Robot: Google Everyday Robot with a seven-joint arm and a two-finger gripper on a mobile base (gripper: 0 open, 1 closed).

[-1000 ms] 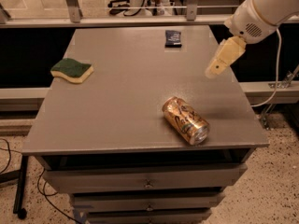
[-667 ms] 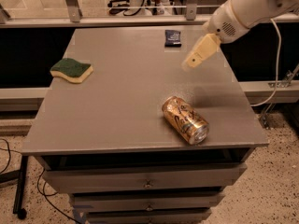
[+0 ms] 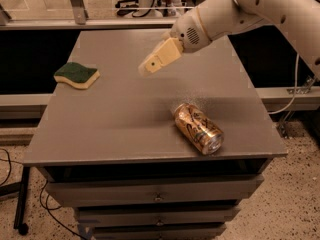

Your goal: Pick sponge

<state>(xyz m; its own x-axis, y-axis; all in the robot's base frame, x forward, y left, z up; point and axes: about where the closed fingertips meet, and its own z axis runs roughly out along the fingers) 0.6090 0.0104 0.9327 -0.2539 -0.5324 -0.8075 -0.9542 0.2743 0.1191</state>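
Observation:
The sponge (image 3: 76, 75), dark green on top over pale yellow foam with wavy edges, lies flat near the left edge of the grey table (image 3: 120, 119). My gripper (image 3: 148, 67) hangs above the middle of the table at the end of the white arm (image 3: 240, 11), which reaches in from the upper right. The gripper points down and to the left, well to the right of the sponge and apart from it. It holds nothing that I can see.
A gold can (image 3: 198, 128) lies on its side at the front right of the table. The table stands on a cabinet with drawers (image 3: 155, 196). A glass rail and chair legs stand behind the far edge.
The arm has swung left across the table, carrying the gripper from the right edge to above the middle, closer to the sponge. The small dark object at the back is now hidden by the arm.

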